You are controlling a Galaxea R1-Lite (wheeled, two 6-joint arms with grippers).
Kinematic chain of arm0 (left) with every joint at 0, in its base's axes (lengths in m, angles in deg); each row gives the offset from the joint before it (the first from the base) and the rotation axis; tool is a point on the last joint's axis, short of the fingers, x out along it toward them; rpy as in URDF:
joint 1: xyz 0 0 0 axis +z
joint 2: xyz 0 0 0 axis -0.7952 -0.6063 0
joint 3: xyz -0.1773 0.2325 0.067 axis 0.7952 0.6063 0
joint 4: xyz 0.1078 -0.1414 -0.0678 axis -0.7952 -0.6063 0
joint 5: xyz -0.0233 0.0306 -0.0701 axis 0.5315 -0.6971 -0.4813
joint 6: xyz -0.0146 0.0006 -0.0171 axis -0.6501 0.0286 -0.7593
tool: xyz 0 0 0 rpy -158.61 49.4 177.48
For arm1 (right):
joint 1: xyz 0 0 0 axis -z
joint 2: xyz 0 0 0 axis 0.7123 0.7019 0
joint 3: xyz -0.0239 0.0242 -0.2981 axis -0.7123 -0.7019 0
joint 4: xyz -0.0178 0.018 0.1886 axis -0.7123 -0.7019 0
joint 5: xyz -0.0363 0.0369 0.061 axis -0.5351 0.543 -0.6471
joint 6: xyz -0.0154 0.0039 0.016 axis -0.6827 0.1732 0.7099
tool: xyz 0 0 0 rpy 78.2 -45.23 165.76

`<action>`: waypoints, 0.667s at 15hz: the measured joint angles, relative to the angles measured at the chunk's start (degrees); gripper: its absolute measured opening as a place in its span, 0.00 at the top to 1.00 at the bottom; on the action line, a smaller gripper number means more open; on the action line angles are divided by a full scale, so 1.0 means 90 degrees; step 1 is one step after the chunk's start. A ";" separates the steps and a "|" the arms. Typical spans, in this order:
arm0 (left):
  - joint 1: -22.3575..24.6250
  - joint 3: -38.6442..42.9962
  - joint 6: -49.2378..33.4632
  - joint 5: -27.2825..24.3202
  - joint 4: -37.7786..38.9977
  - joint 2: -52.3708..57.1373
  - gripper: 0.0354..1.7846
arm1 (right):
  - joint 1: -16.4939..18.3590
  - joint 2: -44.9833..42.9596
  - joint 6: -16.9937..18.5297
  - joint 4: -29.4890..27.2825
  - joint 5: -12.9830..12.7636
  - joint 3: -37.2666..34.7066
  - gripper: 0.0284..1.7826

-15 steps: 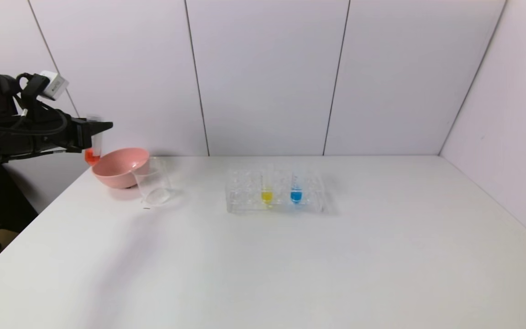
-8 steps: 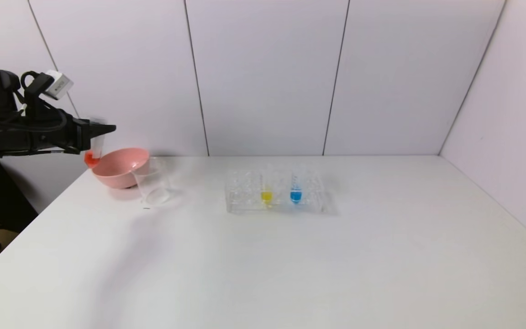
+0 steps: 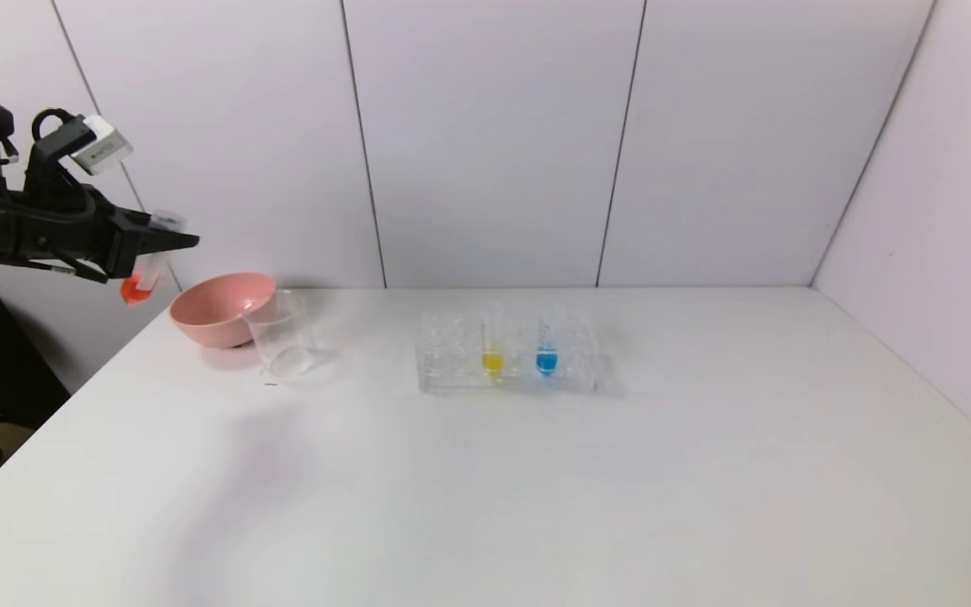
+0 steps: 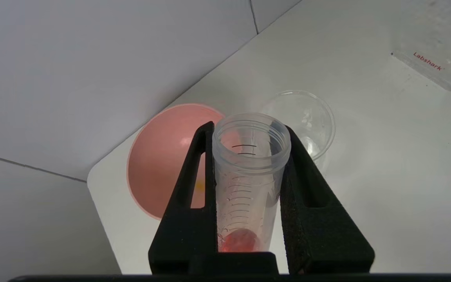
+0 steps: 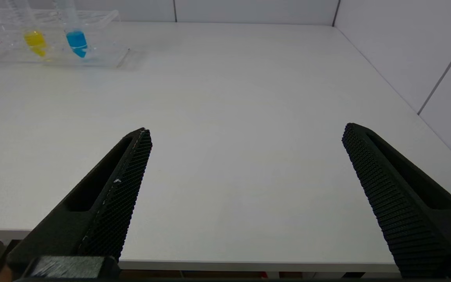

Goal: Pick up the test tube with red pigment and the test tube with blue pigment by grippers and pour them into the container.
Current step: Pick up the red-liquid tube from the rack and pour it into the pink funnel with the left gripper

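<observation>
My left gripper (image 3: 186,240) hangs in the air beyond the table's far left corner, shut on the test tube with red pigment (image 3: 147,271). The tube is tilted, its red tip low and to the left. In the left wrist view the tube (image 4: 249,184) sits clamped between both fingers, its open mouth up toward the camera. A clear beaker (image 3: 283,335) stands on the table beside a pink bowl. The test tube with blue pigment (image 3: 546,352) stands upright in the rack (image 3: 452,371). My right gripper (image 5: 245,131) is open over the near table edge, holding nothing.
The pink bowl (image 3: 220,310) stands just left of the beaker at the far left corner. A yellow-liquid tube (image 3: 492,352) stands in the rack left of the blue one. White wall panels close off the back and right. The table's left edge lies just under the left arm.
The left gripper has drawn back slightly to the left, away from the bowl. The red tube has tilted, its tip swinging out to the left.
</observation>
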 joint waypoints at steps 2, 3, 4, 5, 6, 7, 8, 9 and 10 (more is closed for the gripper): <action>0.0003 -0.0129 0.0169 -0.0003 -0.0121 -0.0009 0.75 | 0.0000 0.0000 -0.0003 0.0003 0.0000 0.0000 0.00; 0.0012 -0.0169 0.0274 0.0000 -0.0141 -0.0015 0.75 | 0.0000 0.0000 -0.0003 0.0000 0.0000 0.0000 0.00; 0.0015 -0.0206 0.0390 0.0000 -0.0163 -0.0018 0.75 | 0.0003 0.0000 -0.0003 0.0003 0.0000 0.0000 0.00; 0.0012 -0.0240 0.0485 0.0000 -0.0228 -0.0019 0.75 | 0.0003 0.0000 -0.0003 0.0000 0.0000 0.0000 0.00; 0.0008 -0.0272 0.0546 0.0000 -0.0279 -0.0024 0.75 | 0.0000 0.0000 -0.0003 0.0000 0.0000 0.0000 0.00; 0.0009 -0.0297 0.0563 0.0000 -0.0295 -0.0031 0.75 | 0.0000 0.0000 -0.0003 0.0003 0.0000 0.0000 0.00; 0.0012 -0.0310 0.0568 0.0000 -0.0306 -0.0042 0.75 | 0.0000 0.0000 -0.0003 0.0003 0.0000 0.0000 0.00; 0.0012 -0.0316 0.0576 -0.0004 -0.0325 -0.0049 0.75 | 0.0000 0.0000 0.0000 0.0003 0.0000 0.0000 0.00; 0.0012 -0.0331 0.0628 -0.0016 -0.0387 -0.0056 0.75 | -0.0003 0.0000 0.0000 0.0000 0.0000 0.0000 0.00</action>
